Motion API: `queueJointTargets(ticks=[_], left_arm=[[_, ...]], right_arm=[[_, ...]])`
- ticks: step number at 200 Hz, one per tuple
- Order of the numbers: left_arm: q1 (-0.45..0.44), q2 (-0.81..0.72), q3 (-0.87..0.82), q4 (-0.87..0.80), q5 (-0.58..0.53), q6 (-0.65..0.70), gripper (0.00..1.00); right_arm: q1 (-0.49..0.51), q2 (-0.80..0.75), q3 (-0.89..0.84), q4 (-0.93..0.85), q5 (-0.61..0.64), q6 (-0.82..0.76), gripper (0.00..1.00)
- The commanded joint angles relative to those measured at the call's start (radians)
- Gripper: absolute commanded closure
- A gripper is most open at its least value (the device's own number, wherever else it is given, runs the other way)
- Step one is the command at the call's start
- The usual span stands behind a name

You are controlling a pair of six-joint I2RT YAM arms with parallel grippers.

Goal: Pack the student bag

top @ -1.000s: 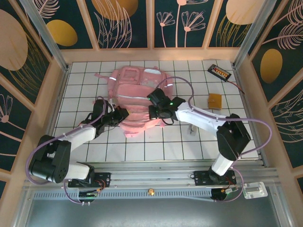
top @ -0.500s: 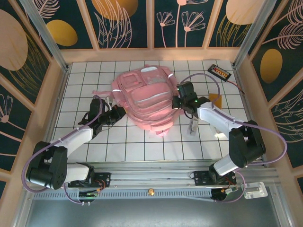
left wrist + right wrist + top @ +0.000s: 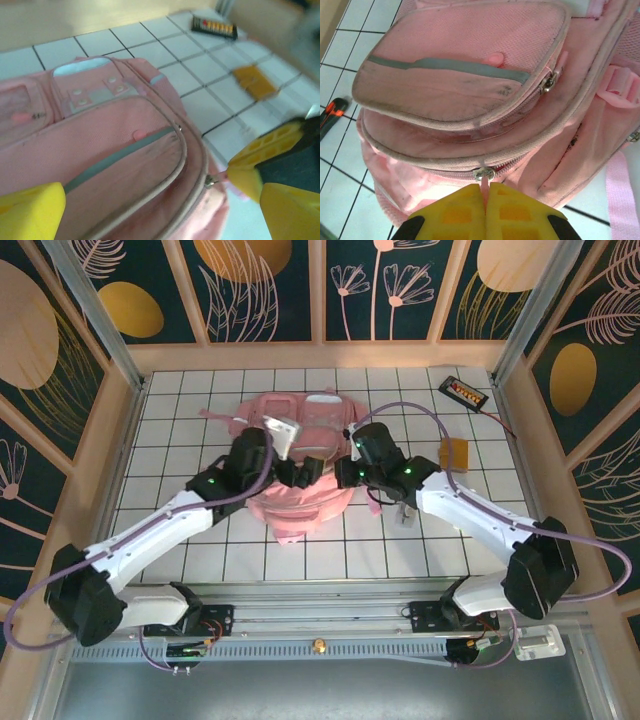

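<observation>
the student bag [image 3: 298,512] lies flat in the middle of the white tiled table [image 3: 180,400], front pockets facing up, and both arms are leaning in over it from either side.

from overhead, the left gripper [image 3: 303,472] hangs over the centre of the bag. in its own wrist view the two yellow fingers [image 3: 31,212] are spread wide, one at each lower corner of the picture, with the pink pocket flap and its grey strip lying between them. nothing is held there.

the right gripper [image 3: 485,194] comes in from the bag's right side. its yellow fingers [image 3: 451,212] are pressed tight together, pinching the small pink zip pull [image 3: 483,184] just under the metal slider on the curved zip that runs round a front pocket. from the left wrist camera you can see that same pull meeting a yellow fingertip at the bag's edge.

further back on the right, near the corner of the table, sits a flat black device [image 3: 463,392] with a row of orange marks. a small tan square [image 3: 454,453] lies nearer, just beside the right arm, well apart from the bag. in the right wrist view there is something black and orange [image 3: 332,112] on the tiles to one side of the bag, too blurred to make out.
</observation>
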Motion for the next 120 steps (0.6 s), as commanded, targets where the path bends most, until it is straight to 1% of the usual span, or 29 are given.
queueJointTargets(ticks=[1, 10, 24, 41, 60, 73, 77, 81, 83, 85, 87, 90, 91, 92, 107, 120], left_arm=[[-0.041, 0.064, -0.046, -0.068, -0.126, 0.316, 0.01], [-0.042, 0.076, -0.053, -0.057, -0.131, 0.361, 0.01], [-0.046, 0.068, -0.092, -0.02, -0.08, 0.474, 0.01], [-0.045, 0.06, -0.13, 0.018, -0.068, 0.557, 0.01], [-0.046, 0.088, -0.13, 0.031, -0.095, 0.587, 0.02], [-0.045, 0.12, -0.124, 0.038, -0.082, 0.591, 0.06], [-0.046, 0.129, -0.123, 0.041, -0.075, 0.59, 0.1], [-0.046, 0.139, -0.121, 0.045, -0.07, 0.587, 0.2], [-0.046, 0.143, -0.118, 0.046, -0.069, 0.585, 0.3], [-0.045, 0.148, -0.116, 0.046, -0.068, 0.583, 0.41], [-0.045, 0.151, -0.116, 0.047, -0.068, 0.581, 0.61], [-0.046, 0.158, -0.115, 0.05, -0.073, 0.577, 0.88], [-0.046, 0.158, -0.115, 0.052, -0.079, 0.575, 0.95], [-0.046, 0.16, -0.115, 0.055, -0.084, 0.573, 1.0], [-0.046, 0.162, -0.126, 0.081, -0.126, 0.549, 1.0], [-0.046, 0.137, -0.142, 0.086, -0.13, 0.547, 1.0]], right_arm=[[0.024, -0.068, 0.03, 0.019, -0.012, 0.06, 1.0], [0.035, -0.069, 0.038, 0.014, -0.012, 0.069, 1.0], [0.05, -0.068, 0.051, 0.005, -0.009, 0.075, 1.0], [0.065, -0.064, 0.07, -0.011, -0.004, 0.075, 1.0], [0.077, -0.064, 0.081, -0.02, -0.001, 0.077, 1.0], [0.082, -0.064, 0.085, -0.023, 0.003, 0.076, 1.0], [0.082, -0.064, 0.086, -0.025, 0.006, 0.076, 1.0], [0.082, -0.065, 0.084, -0.026, 0.008, 0.075, 1.0], [0.082, -0.065, 0.084, -0.027, 0.01, 0.074, 1.0], [0.082, -0.065, 0.083, -0.028, 0.012, 0.073, 1.0], [0.082, -0.065, 0.083, -0.028, 0.016, 0.071, 1.0], [0.083, -0.065, 0.081, -0.029, 0.02, 0.069, 1.0], [0.082, -0.065, 0.08, -0.03, 0.022, 0.068, 1.0], [0.082, -0.065, 0.08, -0.03, 0.023, 0.068, 1.0], [0.076, -0.065, 0.072, -0.044, 0.044, 0.055, 1.0], [0.056, -0.073, 0.051, -0.039, 0.053, 0.042, 1.0]])
